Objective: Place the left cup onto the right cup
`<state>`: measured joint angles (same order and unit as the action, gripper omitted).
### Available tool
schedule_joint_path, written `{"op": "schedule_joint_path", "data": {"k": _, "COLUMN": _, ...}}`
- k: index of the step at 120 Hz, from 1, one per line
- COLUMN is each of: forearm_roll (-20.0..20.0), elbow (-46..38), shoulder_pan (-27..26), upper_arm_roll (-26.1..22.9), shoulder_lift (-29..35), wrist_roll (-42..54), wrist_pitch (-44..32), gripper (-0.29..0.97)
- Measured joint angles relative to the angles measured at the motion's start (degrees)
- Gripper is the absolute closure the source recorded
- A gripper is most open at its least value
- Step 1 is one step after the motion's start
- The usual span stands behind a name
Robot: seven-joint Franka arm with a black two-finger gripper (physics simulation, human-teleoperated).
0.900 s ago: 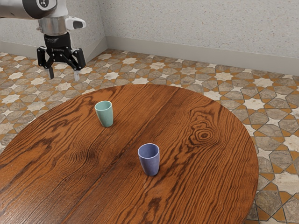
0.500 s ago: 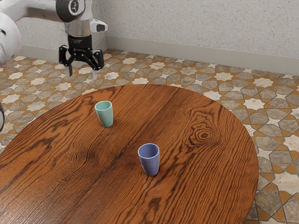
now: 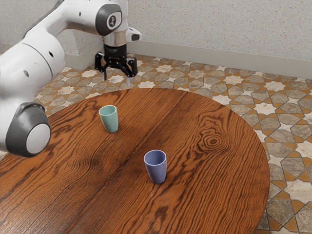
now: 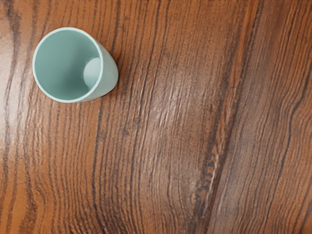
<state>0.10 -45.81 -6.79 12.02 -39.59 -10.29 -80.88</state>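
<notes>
the tool (image 3: 116,76) hangs in the upper left of the exterior view, above the far edge of the round wooden table (image 3: 209,185). its 2 black fingers are spread apart with nothing between them, pointing down. the white arm (image 3: 34,63) comes in from the left edge of that frame, with a large grey joint cap low on the left side.

the teal cup (image 3: 108,118) stands upright on the table, left of the frame's centre, below the tool in the picture and well apart from it. the blue cup (image 3: 155,166) stands upright too, nearer the camera and toward the exterior view's right of the teal one, with bare wood between the 2. neither cup touches the other or the tool.

in the wrist view the teal cup (image 4: 73,64) shows from above, its open mouth and pale inner bottom visible, resting on the dark-grained table (image 4: 195,122).

a patterned tile floor (image 3: 253,97) and a speckled wall (image 3: 219,24) lie behind the table.
</notes>
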Motion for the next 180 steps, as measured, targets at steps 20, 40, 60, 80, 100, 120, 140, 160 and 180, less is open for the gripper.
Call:
{"op": "schedule_joint_path", "data": {"k": 20, "forearm_roll": -0.01, "elbow": 6.17, "shoulder_pan": 1.04, "upper_arm_roll": -1.70, "shoulder_lift": -8.33, "wrist_roll": -0.05, "wrist_pitch": -4.01, "gripper": 0.00}}
{"op": "schedule_joint_path", "data": {"k": 40, "forearm_roll": -0.01, "elbow": 9.17, "shoulder_pan": 1.40, "upper_arm_roll": -2.72, "shoulder_lift": -12.38, "wrist_roll": -0.05, "wrist_pitch": -7.72, "gripper": 0.00}}
{"op": "schedule_joint_path", "data": {"k": 60, "forearm_roll": -0.11, "elbow": 6.70, "shoulder_pan": 1.27, "upper_arm_roll": -3.60, "shoulder_lift": -13.26, "wrist_roll": -0.20, "wrist_pitch": -10.80, "gripper": 0.00}}
{"op": "schedule_joint_path", "data": {"k": 80, "forearm_roll": -0.05, "elbow": 2.10, "shoulder_pan": 2.47, "upper_arm_roll": -3.64, "shoulder_lift": -14.32, "wrist_roll": -0.24, "wrist_pitch": -13.95, "gripper": 0.00}}
{"op": "schedule_joint_path", "data": {"k": 100, "forearm_roll": -0.02, "elbow": 1.35, "shoulder_pan": 4.76, "upper_arm_roll": -3.08, "shoulder_lift": -14.76, "wrist_roll": 0.55, "wrist_pitch": -15.86, "gripper": 0.00}}
{"op": "schedule_joint_path", "data": {"k": 120, "forearm_roll": -0.09, "elbow": 1.32, "shoulder_pan": 7.99, "upper_arm_roll": -2.83, "shoulder_lift": -14.78, "wrist_roll": 2.23, "wrist_pitch": -16.71, "gripper": 0.00}}
{"op": "schedule_joint_path", "data": {"k": 140, "forearm_roll": -0.04, "elbow": 0.94, "shoulder_pan": 10.02, "upper_arm_roll": -2.92, "shoulder_lift": -14.78, "wrist_roll": 3.73, "wrist_pitch": -17.10, "gripper": 0.00}}
{"op": "schedule_joint_path", "data": {"k": 160, "forearm_roll": -0.02, "elbow": -1.86, "shoulder_pan": 10.32, "upper_arm_roll": -3.41, "shoulder_lift": -14.78, "wrist_roll": 4.82, "wrist_pitch": -18.62, "gripper": 0.00}}
{"op": "schedule_joint_path", "data": {"k": 180, "forearm_roll": 0.17, "elbow": -3.85, "shoulder_pan": 10.09, "upper_arm_roll": -3.67, "shoulder_lift": -14.82, "wrist_roll": 5.60, "wrist_pitch": -20.68, "gripper": 0.00}}
